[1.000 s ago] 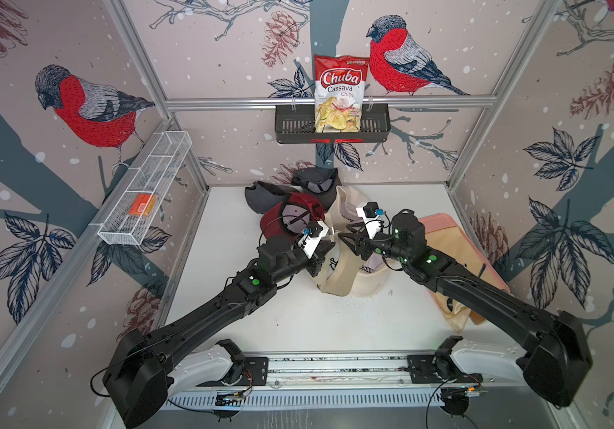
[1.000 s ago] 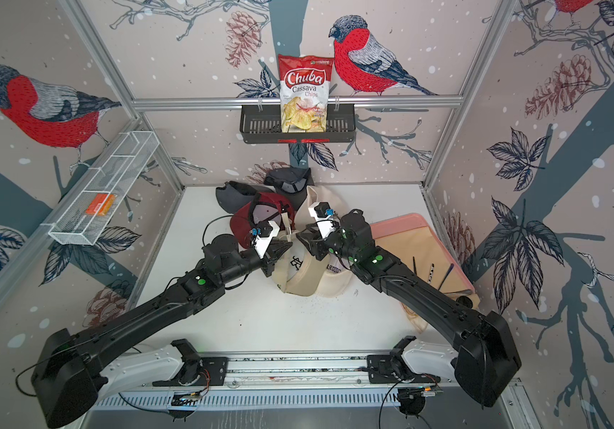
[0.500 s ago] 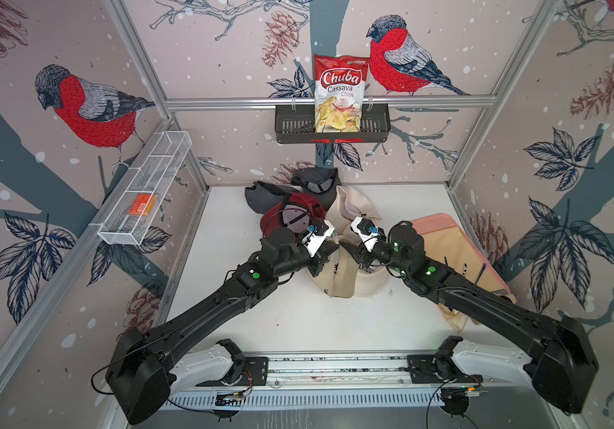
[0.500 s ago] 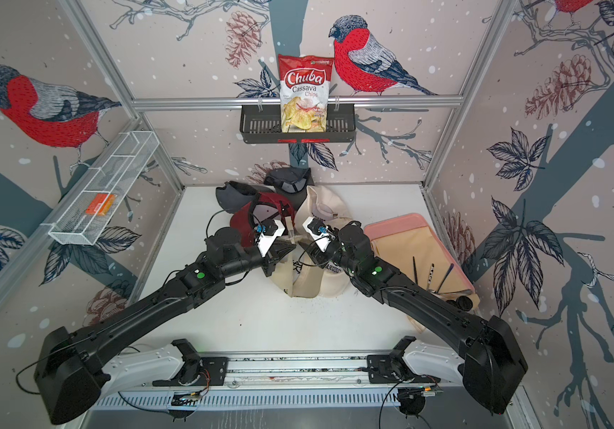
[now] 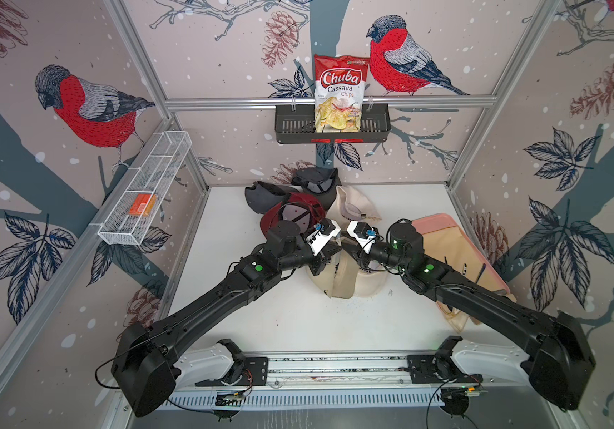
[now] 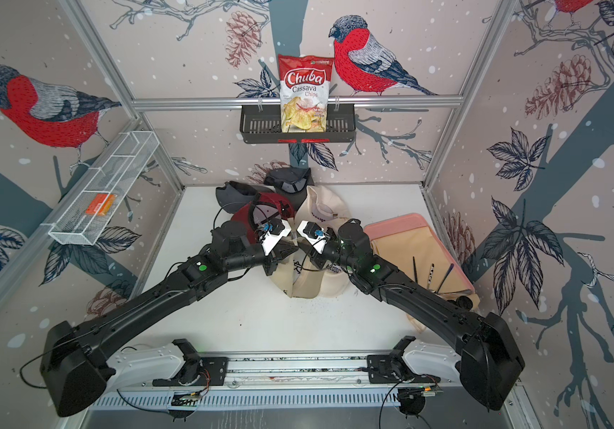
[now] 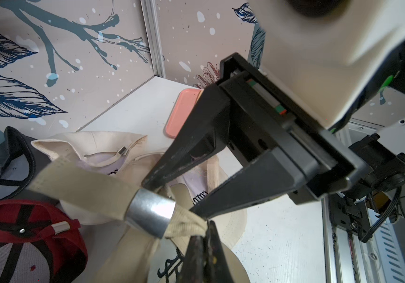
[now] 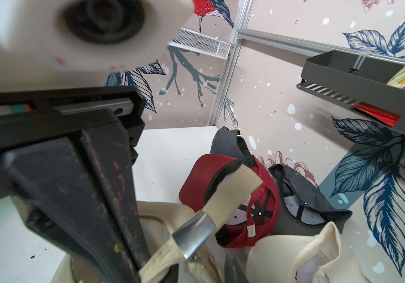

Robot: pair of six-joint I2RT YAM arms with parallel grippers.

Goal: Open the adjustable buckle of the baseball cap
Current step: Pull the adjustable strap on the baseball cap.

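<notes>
The left end effector (image 7: 205, 232) is clamped on the cream cap's (image 5: 339, 275) strap (image 7: 86, 181) at the desk's (image 5: 298, 315) middle, just beside the buckle (image 7: 151, 213). The right end effector (image 7: 171, 198) straddles the buckle, jaws narrow; I cannot tell if it grips. Next, likely: pinch the buckle and work the strap free.

Both top views look down from high up in front, facing the back wall (image 5: 224, 55), and show the same whole white table (image 5: 298, 319) in mid frame. Each wrist camera sits very close. Both wrist views share the shiny silver metal buckle (image 7: 151, 213) on its beige cloth strap (image 7: 81, 181).
</notes>
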